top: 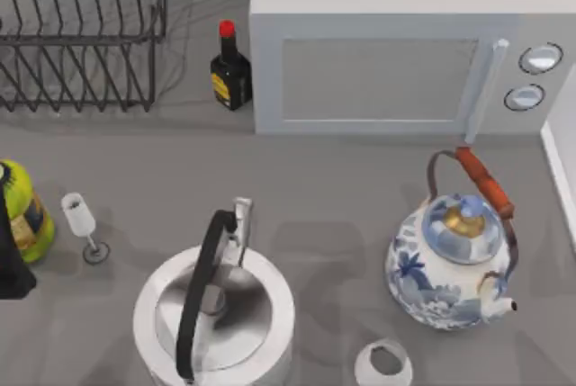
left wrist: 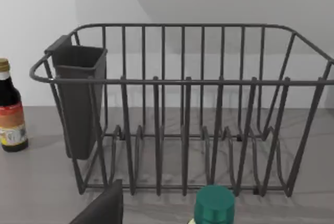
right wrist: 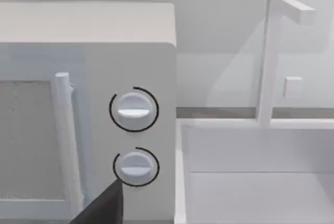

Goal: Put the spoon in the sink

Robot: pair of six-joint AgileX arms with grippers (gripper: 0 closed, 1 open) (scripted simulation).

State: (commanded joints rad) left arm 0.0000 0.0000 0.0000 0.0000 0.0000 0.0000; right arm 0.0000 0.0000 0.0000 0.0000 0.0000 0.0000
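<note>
Left gripper [left wrist: 100, 209] appears as a dark wedge at the lower edge of the left wrist view; whether it is spread or pressed together cannot be told. It faces a dark wire dish rack [left wrist: 182, 82] at the upper left of the top view. A dark plastic cutlery holder [left wrist: 78, 98] hangs inside one end of the rack, and a green bottle cap [left wrist: 214, 205] sits just below the camera. A black soy-sauce bottle with a red cap [top: 230, 69] stands between the rack and a white box-shaped microwave oven [top: 378, 71].

The right gripper [right wrist: 102, 208] is likewise a dark wedge of untellable state. It looks past the microwave's two round knobs [right wrist: 133, 110] toward the white sink basin [right wrist: 250, 182] and its angular white faucet [right wrist: 269, 57]. That aim suits an arm waiting beside the drop-off point.

Where the spoon lies cannot be told; the cutlery holder is a plausible place, which would explain the left arm's aim at the rack.

Clutter in the lower half of the top view:
- a polished steel kettle with a black handle [top: 216, 314];
- a blue-and-white porcelain teapot with an orange-wrapped handle [top: 450, 264];
- a small clear wine glass [top: 83, 224].

These will likely call for a high carrying path.
</note>
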